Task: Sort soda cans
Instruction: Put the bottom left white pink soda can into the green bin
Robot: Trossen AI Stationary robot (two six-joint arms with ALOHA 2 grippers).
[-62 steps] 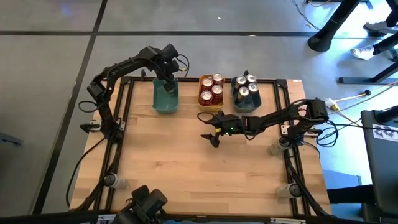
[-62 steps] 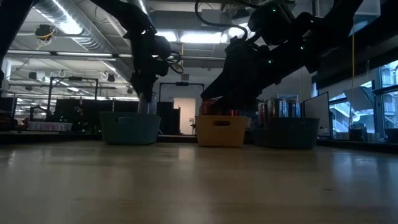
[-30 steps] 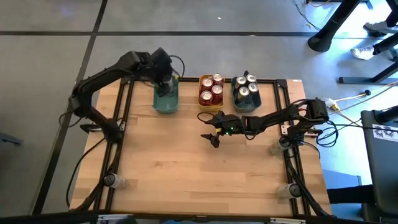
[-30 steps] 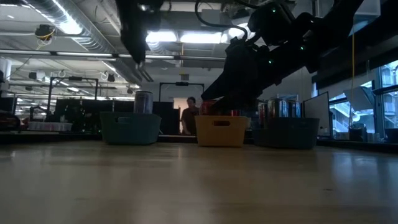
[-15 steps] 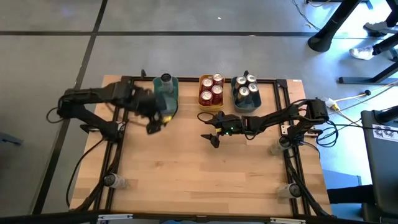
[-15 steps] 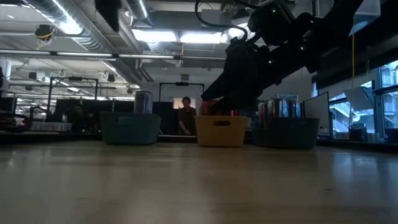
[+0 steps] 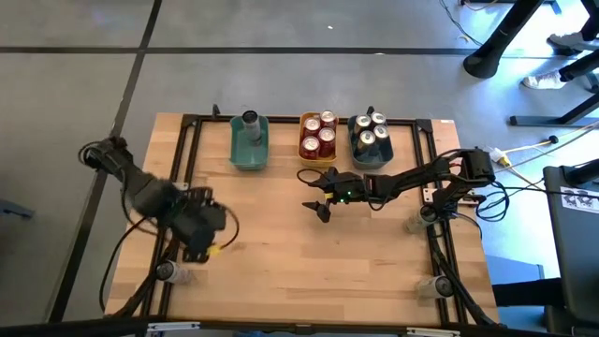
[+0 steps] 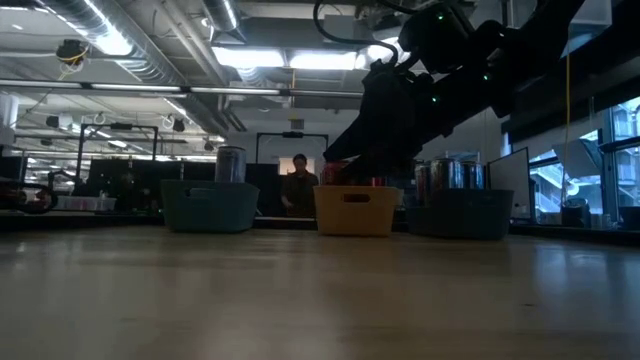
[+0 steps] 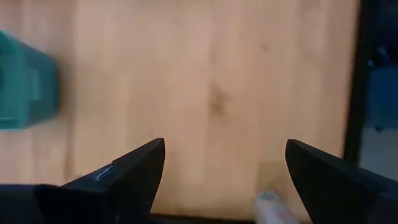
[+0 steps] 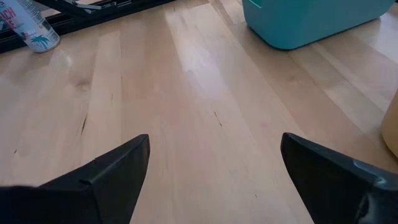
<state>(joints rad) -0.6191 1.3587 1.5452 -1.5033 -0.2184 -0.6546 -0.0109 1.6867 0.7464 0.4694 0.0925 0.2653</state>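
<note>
The soda cans stand upright in three groups along the far edge of the table, each in its own bin (image 7: 318,137). Inside the yellow bin sit the red cans (image 7: 319,135), four with silver tops showing, packed close in a two-by-two cluster. Just to the right of the yellow bin, in the grey bin (image 7: 371,140), stand the dark cans (image 7: 371,129), four silver tops huddled together. To the left of the yellow bin, in the teal bin (image 7: 249,144), a single silver-grey can (image 7: 249,121) stands at the bin's far end, its upper part rising above the rim in the low view (image 8: 230,163).
</note>
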